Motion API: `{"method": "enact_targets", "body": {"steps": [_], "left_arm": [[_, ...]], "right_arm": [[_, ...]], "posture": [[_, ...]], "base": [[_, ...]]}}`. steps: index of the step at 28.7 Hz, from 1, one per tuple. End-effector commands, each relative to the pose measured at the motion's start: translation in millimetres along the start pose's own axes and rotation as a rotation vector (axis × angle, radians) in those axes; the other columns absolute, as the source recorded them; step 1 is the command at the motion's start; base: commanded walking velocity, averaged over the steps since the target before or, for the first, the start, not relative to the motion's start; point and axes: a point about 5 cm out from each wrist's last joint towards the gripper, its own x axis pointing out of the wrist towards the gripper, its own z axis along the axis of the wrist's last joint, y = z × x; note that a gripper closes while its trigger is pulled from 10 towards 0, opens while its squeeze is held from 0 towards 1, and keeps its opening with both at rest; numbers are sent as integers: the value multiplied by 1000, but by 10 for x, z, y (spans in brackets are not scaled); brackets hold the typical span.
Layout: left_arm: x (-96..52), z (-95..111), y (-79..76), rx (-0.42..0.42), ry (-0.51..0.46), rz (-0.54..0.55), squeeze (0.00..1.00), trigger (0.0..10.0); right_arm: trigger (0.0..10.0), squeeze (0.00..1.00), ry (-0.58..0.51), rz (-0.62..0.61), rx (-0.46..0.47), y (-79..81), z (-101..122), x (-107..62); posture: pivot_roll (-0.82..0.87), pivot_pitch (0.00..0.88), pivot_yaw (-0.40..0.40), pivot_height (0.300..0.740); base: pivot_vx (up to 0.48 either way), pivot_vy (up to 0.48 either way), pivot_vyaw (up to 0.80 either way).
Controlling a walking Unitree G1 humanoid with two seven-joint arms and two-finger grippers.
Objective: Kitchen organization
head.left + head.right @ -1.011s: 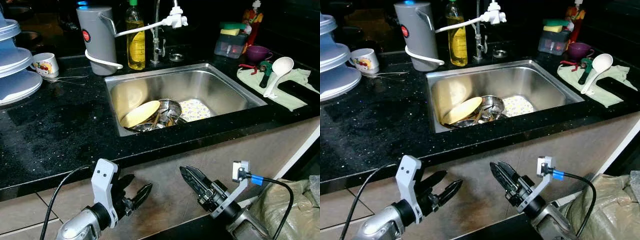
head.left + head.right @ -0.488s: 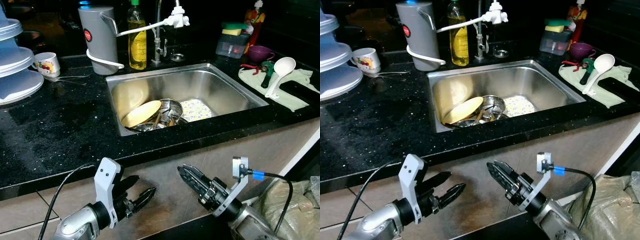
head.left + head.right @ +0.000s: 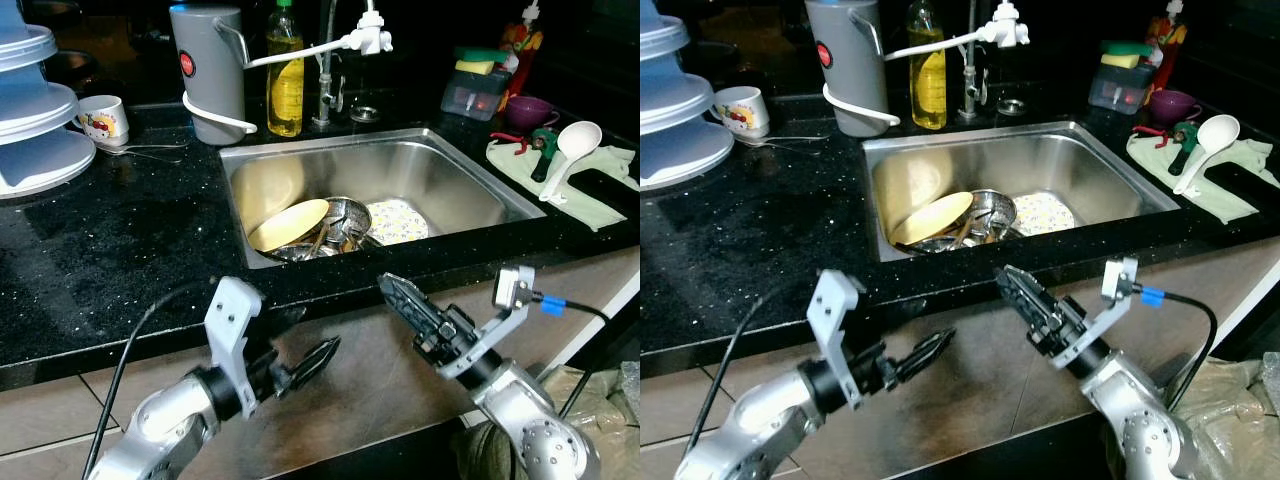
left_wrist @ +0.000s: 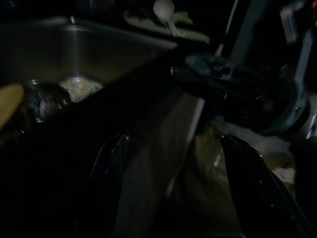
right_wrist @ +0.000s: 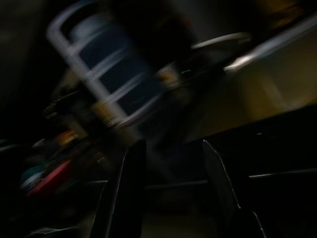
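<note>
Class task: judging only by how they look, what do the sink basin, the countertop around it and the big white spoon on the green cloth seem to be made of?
Rectangular sink basin: brushed stainless steel, with soft grey reflections. Black countertop: polished stone, probably granite, glossy with pale flecks. Large white spoon: likely plastic or melamine, being smooth, opaque and evenly white; ceramic cannot be ruled out.

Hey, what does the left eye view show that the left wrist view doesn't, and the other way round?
Left eye view: the grey jug, yellow soap bottle and mug on the black counter, with the left gripper below its edge.
Left wrist view: that gripper's fingers up close, spread open.
Both: the sink, yellow plate, white ladle and right gripper.
</note>
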Motion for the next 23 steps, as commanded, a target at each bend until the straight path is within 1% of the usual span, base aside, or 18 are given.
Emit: {"method": "enact_targets", "body": {"steps": [1,3,4,5,7,8,10,12,13,14,17,18,20,23], "left_arm": [[23,74,-2,30,-13,8,0,10000],[56,169,34,58,-44,31,0,10000],[56,169,34,58,-44,31,0,10000],[69,208,67,71,-57,55,0,10000],[82,287,176,104,-85,137,0,10000],[66,342,316,137,-103,248,0,10000],[47,350,381,153,-104,304,0,10000],[13,329,456,176,-87,377,0,10000],[-17,327,508,183,-86,430,0,10000],[-17,327,508,183,-86,430,0,10000],[-80,327,605,199,-83,537,0,10000],[-80,327,605,199,-83,537,0,10000],[-113,325,653,213,-77,586,0,10000],[-147,337,695,233,-75,617,0,10000]], "right_arm": [[10000,0,-43,-77,-11,-102,54,-15],[10000,0,-77,-87,-4,-119,102,5],[10000,0,-77,-87,-4,-119,102,5],[10000,0,-88,-86,0,-117,122,18],[10000,0,-104,-84,-4,-101,156,53],[10000,0,-114,-87,-21,-94,175,86],[10000,0,-124,-85,-17,-95,181,96],[10000,0,-121,-76,-28,-93,179,101],[10000,0,-119,-65,-25,-86,173,110],[10000,0,-119,-65,-25,-86,173,110],[10000,0,-111,-26,-12,-49,154,142],[10000,0,-111,-26,-12,-49,154,142],[10000,0,-99,0,-12,-17,136,170],[10000,0,-91,25,-10,12,121,191]], "posture": [[-45,0,-48,740],[-44,0,-44,740],[-44,0,-44,740],[-44,0,-44,740],[-43,0,-41,740],[-41,0,-41,740],[-38,0,-40,740],[-35,0,-42,740],[-34,0,-43,740],[-34,0,-43,740],[-30,0,-45,740],[-30,0,-45,740],[-27,0,-50,740],[-25,0,-50,740]], "base": [[0,0,0],[0,0,0],[0,0,0],[0,0,0],[0,0,0],[0,0,0],[0,0,0],[0,0,784],[0,0,781],[0,0,781],[0,0,779],[0,0,775],[0,0,775],[0,0,775]]}}
